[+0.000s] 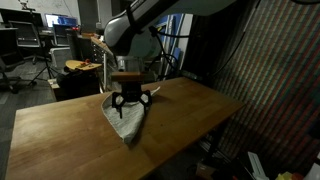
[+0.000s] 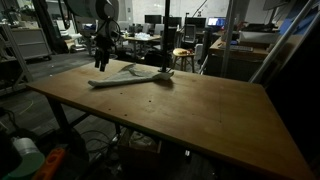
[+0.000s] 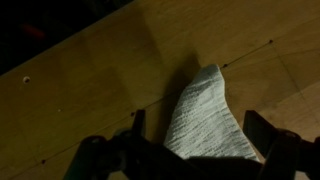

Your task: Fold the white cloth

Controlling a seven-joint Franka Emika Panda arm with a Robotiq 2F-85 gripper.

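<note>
While my claw (image 1: 131,105) hangs spread above it, the white cloth (image 1: 126,122) lies bunched on the table (image 1: 60,130); light, limp stuff, I judge, best pinched at its pointed corner.

Both exterior views dim, grainy; overhead light, soft sheen on table (image 2: 200,110). Background murky. Wrist view darker, soft focus; white cloth (image 3: 205,120) brightest, gripper (image 3: 190,160) underexposed silhouette, upper-left corner black.

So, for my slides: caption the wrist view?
Open gripper above a white cloth lying on the wooden table.
</note>
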